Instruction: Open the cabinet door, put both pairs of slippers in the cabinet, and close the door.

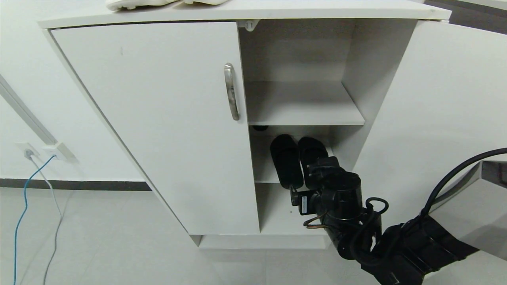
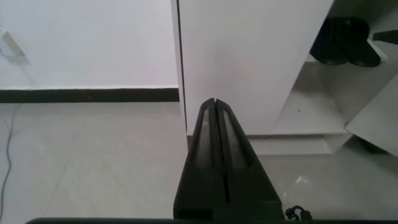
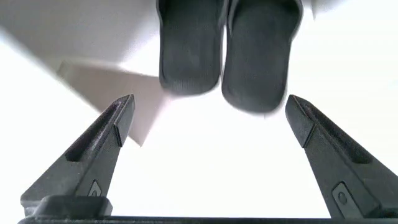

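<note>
The cabinet point(image 1: 368, 71) takes up most of the head view. Its right door point(image 1: 435, 118) is swung wide open at the right of the frame, and its left door point(image 1: 158, 118) is closed. The black slippers point(image 1: 295, 158) lie side by side on the lower shelf point(image 1: 263, 166), right of centre. What looks like the pale pair point(image 1: 134, 3) rests on the cabinet's top at the upper edge of the frame, not yet stowed.

The right end effector point(image 3: 208, 106) sits just in front of the black slippers, released, its fingers spread wide with nothing between them. The left end effector point(image 2: 214, 102) is clenched on nothing, over the floor point(image 2: 93, 162) near the closed door.

The first pair appears to be placed, so the task looks about halfway done. The next move calls for drawing the right arm clear of the shelf, then reaching up to the pale pair and gripping both slippers together without nudging them off the top edge.
</note>
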